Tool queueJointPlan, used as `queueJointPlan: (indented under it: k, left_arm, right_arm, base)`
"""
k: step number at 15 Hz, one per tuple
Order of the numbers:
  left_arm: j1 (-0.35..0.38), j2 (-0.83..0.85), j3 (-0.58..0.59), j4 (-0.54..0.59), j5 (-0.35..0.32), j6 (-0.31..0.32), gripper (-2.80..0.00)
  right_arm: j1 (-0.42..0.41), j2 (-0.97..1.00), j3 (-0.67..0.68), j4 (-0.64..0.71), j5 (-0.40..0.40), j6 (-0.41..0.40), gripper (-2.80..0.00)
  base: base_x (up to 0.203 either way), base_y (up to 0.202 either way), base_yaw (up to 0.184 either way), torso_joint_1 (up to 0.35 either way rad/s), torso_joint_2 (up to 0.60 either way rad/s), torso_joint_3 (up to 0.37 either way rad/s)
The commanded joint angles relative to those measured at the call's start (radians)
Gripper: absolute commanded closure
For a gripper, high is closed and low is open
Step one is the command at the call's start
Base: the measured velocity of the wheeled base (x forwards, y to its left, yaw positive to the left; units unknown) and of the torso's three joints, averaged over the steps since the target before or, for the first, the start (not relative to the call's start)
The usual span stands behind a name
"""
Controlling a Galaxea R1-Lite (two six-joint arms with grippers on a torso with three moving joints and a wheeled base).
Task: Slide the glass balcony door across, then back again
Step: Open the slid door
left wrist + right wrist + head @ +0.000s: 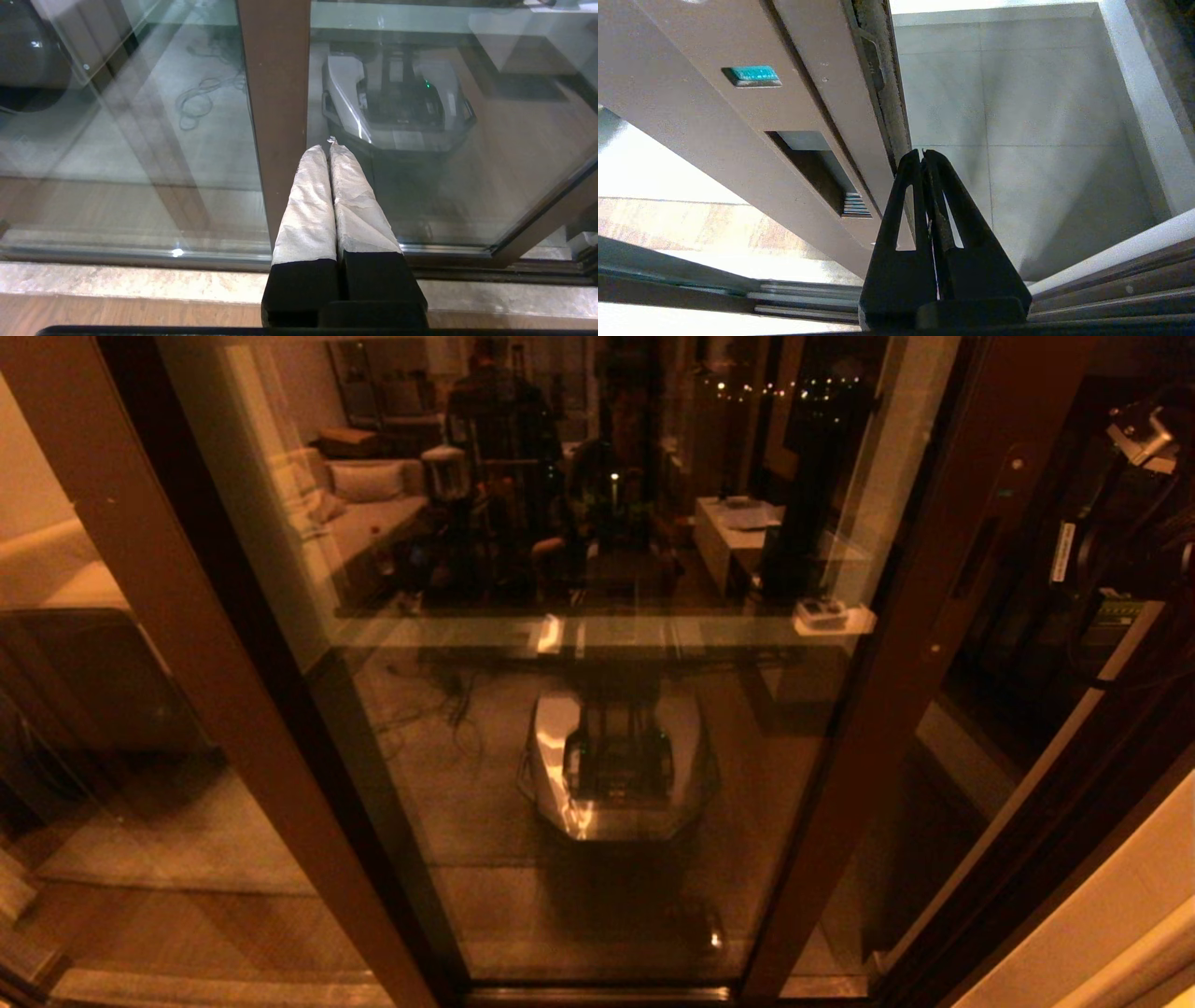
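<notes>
The glass balcony door (653,915) fills the head view, a reflective pane in a dark brown frame. Its right upright rail (943,616) carries the handle slot (817,172) and a small teal lock tab (752,75). My right gripper (923,151) is shut and empty, its tips at the rail's outer edge just beside the slot; whether they touch I cannot tell. My left gripper (325,145) is shut too, with white-wrapped fingers (308,205) pointing at the door's other brown upright (275,93) low down. Neither gripper shows in the head view.
Right of the handle rail there is a gap onto the grey tiled balcony floor (1041,140). The floor tracks (808,298) and a stone sill (117,284) run along the bottom. A second brown-framed pane (121,728) stands at the left. My right arm (1139,434) hangs at the upper right.
</notes>
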Motion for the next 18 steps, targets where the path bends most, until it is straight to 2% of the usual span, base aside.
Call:
queueJointPlan:
  k: [1,6,18]
  left_arm:
    - [0.0,0.0,0.0,0.001,0.001,-0.001,0.0]
    - [0.0,0.0,0.0,0.001,0.001,-0.001,0.0]
    - [0.0,0.0,0.0,0.001,0.001,-0.001,0.0]
  right_arm:
    - [0.013,0.004,-0.005,-0.01,0.0,0.008,0.0]
    - [0.067,0.003,-0.004,-0.024,-0.041,0.028,0.0]
    - [0.121,-0.002,0.014,-0.025,-0.044,0.03,0.0]
  base:
    - [0.0,0.0,0.0,0.0,0.0,0.0]
    - [0.0,0.0,0.0,0.0,0.0,0.0]
    - [0.0,0.0,0.0,0.0,0.0,0.0]
